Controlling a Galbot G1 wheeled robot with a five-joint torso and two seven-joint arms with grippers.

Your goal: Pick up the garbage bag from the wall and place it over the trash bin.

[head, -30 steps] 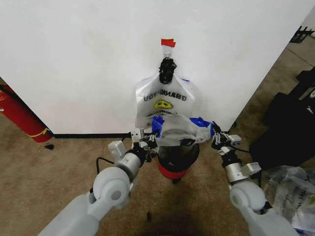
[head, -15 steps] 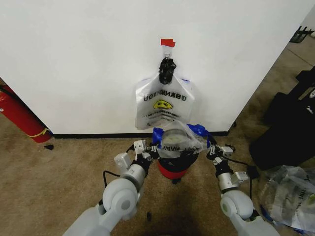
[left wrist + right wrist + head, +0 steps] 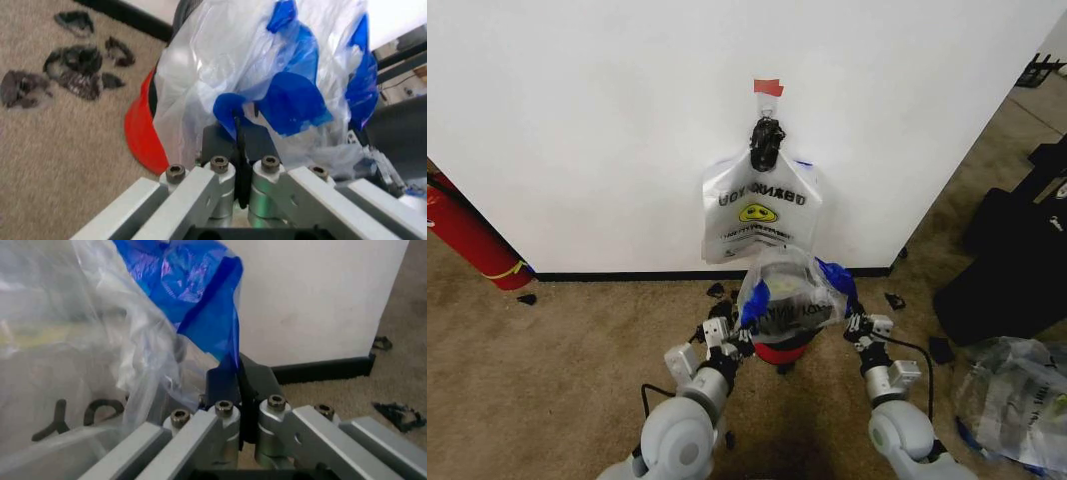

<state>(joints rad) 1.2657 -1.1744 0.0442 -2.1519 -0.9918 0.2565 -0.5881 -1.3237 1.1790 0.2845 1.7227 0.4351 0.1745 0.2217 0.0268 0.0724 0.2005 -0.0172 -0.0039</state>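
A thin translucent white garbage bag (image 3: 789, 292) with blue handles and black lettering is draped over the top of the trash bin (image 3: 779, 352), whose red base shows below it. My left gripper (image 3: 743, 335) is shut on the bag's blue handle (image 3: 283, 102) beside the bin's red base (image 3: 143, 135). On the other side, my right gripper (image 3: 852, 325) is shut on the other blue handle (image 3: 193, 285), with the bag (image 3: 80, 340) bulging beside it. Both wrist views show the jaws pinched together on plastic: left gripper (image 3: 239, 125), right gripper (image 3: 239, 375).
Another smiley-face bag (image 3: 760, 207) hangs on the wall from a hook under red tape (image 3: 768, 87). A red fire extinguisher (image 3: 467, 235) leans at far left. A clear plastic sack (image 3: 1017, 395) and black cases (image 3: 1017, 250) lie at right. Dark scraps (image 3: 73, 65) dot the carpet.
Both grippers have moved down and back toward me, pulling the bag lower over the bin. The bag, stretched wide before, now bulges up between them.
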